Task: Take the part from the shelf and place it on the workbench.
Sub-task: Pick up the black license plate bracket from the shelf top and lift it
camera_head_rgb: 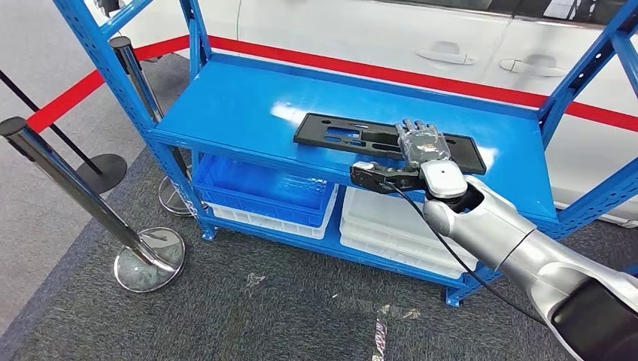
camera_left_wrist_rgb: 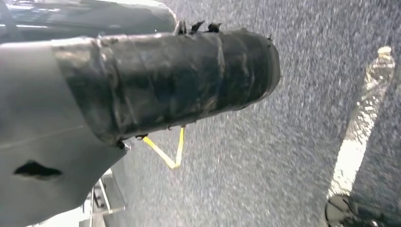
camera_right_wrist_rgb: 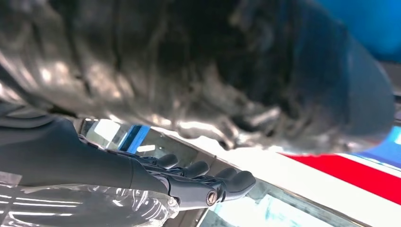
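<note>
1. On the top deck of the blue steel shelf (camera_head_rgb: 226, 105), toward its front edge, lies the part (camera_head_rgb: 338, 135): a flat, long black plate, matte, with cut-out slots.
2. Right robot hand (camera_head_rgb: 423, 143) rests over the part's right half, dark fingers (camera_head_rgb: 412, 129) laid flat and pointing toward the shelf's back. Thumb sits at the shelf's front lip. No closed grip visible; whether it has real hold of the part I cannot tell.
3. Left robot hand (camera_left_wrist_rgb: 165, 85): wrist view looks down at grey speckled carpet; fingers hidden behind a black wrapped cover, state cannot be told.
4. Step in hand, by judgement: reaching and securing the part. Lift not yet begun; part sits flat on the shelf.
5. Next move likely calls for closing fingers and thumb across the plate's thin edge, then lifting level, since the long plate may tip from an off-centre hold.
6. Below the top deck: blue bin (camera_head_rgb: 259, 188) and white trays (camera_head_rgb: 391, 233), smooth plastic.
</note>
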Robot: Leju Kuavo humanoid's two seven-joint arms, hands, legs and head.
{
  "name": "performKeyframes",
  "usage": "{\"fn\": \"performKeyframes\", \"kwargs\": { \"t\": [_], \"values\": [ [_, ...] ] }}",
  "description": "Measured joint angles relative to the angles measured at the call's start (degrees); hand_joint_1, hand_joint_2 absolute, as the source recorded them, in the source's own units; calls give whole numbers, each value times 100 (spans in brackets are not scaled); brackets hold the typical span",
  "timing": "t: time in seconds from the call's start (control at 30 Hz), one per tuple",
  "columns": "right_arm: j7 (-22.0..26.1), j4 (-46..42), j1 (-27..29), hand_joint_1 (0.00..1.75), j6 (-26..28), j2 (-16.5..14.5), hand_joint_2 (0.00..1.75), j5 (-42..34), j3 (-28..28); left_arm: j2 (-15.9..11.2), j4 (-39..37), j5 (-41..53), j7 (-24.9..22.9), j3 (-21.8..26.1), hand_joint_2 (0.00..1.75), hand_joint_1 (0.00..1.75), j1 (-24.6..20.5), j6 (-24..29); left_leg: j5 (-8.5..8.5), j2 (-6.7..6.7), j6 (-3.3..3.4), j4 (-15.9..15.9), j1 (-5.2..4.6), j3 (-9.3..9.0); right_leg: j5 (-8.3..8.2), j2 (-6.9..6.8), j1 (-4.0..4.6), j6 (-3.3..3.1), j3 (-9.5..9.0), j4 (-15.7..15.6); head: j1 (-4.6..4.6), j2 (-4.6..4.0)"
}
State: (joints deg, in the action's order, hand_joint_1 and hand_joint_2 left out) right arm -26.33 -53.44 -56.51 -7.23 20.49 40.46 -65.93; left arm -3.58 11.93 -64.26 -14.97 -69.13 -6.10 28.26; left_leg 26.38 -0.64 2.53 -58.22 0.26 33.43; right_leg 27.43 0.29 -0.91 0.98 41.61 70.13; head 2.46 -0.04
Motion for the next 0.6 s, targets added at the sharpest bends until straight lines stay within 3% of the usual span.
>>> {"fn": "performKeyframes", "kwargs": {
  "t": [0.03,0.1,0.17,0.2,0.27,0.3,0.33,0.4,0.43,0.47,0.53,0.6],
  "values": [
    [-2,0,1,0,0,17,0,-15,4,4,1,1,6,0,0,0,1,0,37,-2,-9,-9,-6,-34,-215,-1,17,-37,-153,-393,1,0],
    [-7,-1,-5,0,-3,54,87,-39,13,15,1,1,14,-1,0,0,-3,1,97,-11,-51,-31,-21,-60,-412,-5,61,-89,-419,-984,1,0],
    [-9,-3,-4,0,-19,81,175,-58,19,20,1,1,18,-2,0,0,-7,1,122,-14,-104,-21,-25,-61,-377,0,89,-113,-491,-1124,1,0],
    [-11,-5,1,0,-33,91,175,-65,24,18,1,1,21,-2,0,0,-7,1,133,-10,-130,2,-25,-63,-375,2,70,-131,-504,-1140,2,0],
    [-16,-13,8,0,-60,102,87,-74,39,18,1,0,25,-4,0,0,-7,0,241,6,-190,-132,-24,-24,-370,4,30,-172,-579,-1217,16,0],
    [-21,-17,9,0,-67,106,44,-77,47,18,1,0,26,-5,0,0,-8,0,355,13,-219,-363,-18,83,-364,-1,10,-195,-622,-1250,23,0],
    [-28,-20,15,0,-71,112,44,-80,52,20,1,0,27,-7,0,0,-7,0,496,19,-248,-721,-2,254,-349,-4,13,-214,-656,-1264,33,0],
    [-40,-20,45,0,-74,120,131,-91,54,20,1,1,31,-10,0,0,-5,0,680,23,-300,-1431,25,672,-306,-7,16,-241,-700,-1262,39,0],
    [-42,-20,70,0,-74,121,175,-97,54,20,1,0,32,-12,0,0,-3,0,638,24,-322,-1578,36,801,-279,-1,15,-244,-726,-1256,40,0],
    [-42,-20,91,0,-73,121,175,-102,55,19,1,-2,32,-14,0,0,-1,0,480,26,-337,-1492,48,820,-249,8,12,-239,-757,-1247,39,0],
    [-42,-21,114,0,-72,123,175,-105,56,17,-1,-5,32,-15,0,0,3,0,0,31,-347,-815,66,603,-173,26,1,-209,-831,-1221,40,0],
    [-48,-22,115,0,-77,132,175,-105,56,15,-2,-7,29,-16,0,0,0,0,-228,32,-317,-214,48,340,-109,35,15,-151,-864,-1194,45,0]
  ]
}}
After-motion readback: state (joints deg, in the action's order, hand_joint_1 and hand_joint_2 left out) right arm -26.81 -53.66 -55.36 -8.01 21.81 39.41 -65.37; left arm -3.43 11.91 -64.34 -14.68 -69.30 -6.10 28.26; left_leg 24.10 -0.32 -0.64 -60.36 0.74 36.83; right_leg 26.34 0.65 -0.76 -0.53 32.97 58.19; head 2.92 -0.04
